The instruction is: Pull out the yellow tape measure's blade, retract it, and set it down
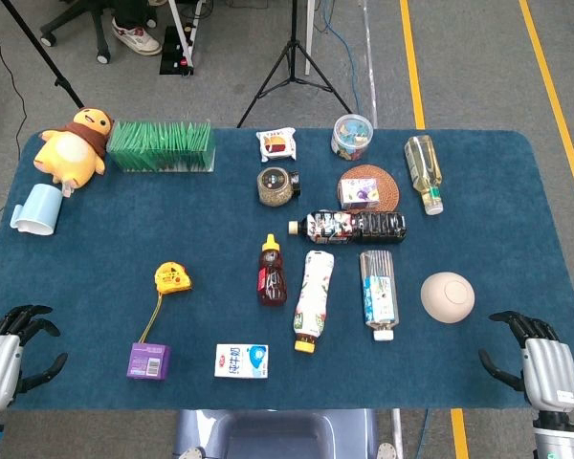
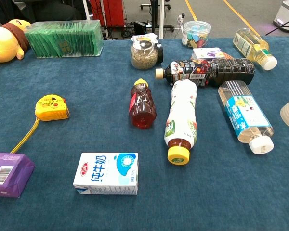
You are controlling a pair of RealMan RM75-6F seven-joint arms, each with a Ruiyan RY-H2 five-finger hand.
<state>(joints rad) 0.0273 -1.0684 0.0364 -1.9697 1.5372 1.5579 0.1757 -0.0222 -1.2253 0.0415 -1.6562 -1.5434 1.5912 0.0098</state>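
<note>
Both the left hand (image 1: pixel 10 356) and right hand (image 1: pixel 540 368) are resting open, holding nothing. The yellow tape measure (image 1: pixel 171 278) is lying untouched, its wrist cord stretched out; you are facing the first reach, likely calling for the left hand.

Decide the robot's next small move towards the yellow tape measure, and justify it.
Probably reach the left hand forward to the yellow tape measure: both hands rest open at the table's near edge, the left one nearer, and its yellow wrist cord extends towards the purple box.

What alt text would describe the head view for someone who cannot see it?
A yellow tape measure lies on a blue table, its wrist cord stretched out toward a purple box. Both robot hands, left and right, rest open at the near corners, with bottles and a milk carton between.
</note>
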